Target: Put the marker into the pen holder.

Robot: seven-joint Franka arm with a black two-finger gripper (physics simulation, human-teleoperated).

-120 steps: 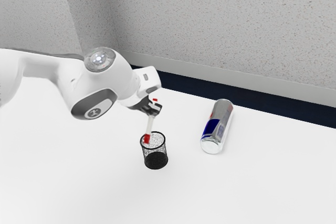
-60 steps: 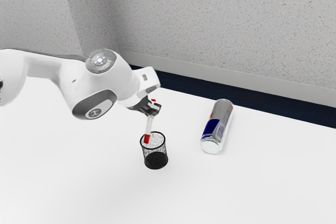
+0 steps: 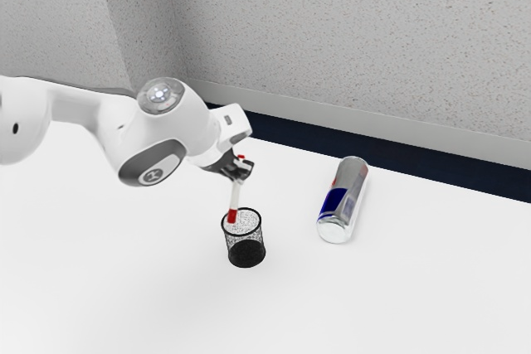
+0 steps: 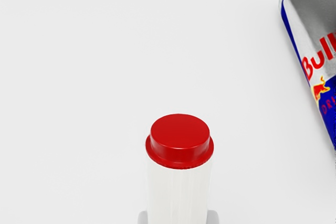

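Note:
In the exterior view my gripper (image 3: 241,169) is shut on the white marker (image 3: 236,196), gripping it near its upper end. The marker hangs slightly tilted, its red lower tip overlapping the rim area of the black mesh pen holder (image 3: 246,252); whether that tip is inside the opening or in front of or behind it, I cannot tell. In the wrist view the marker (image 4: 178,192) points its red end up at the camera, and the grey tips of my gripper (image 4: 178,217) touch it from both sides.
A silver and blue drink can (image 3: 343,200) lies on the white table (image 3: 398,288), toward the exterior view's right of the pen holder. The can (image 4: 320,51) stands out beyond the marker in the wrist view. A speckled wall (image 3: 348,31) rises behind the table.
My hand has shifted very slightly in the exterior view, and the marker's lower tip has moved a little with it. The pen holder and the can have stayed put.

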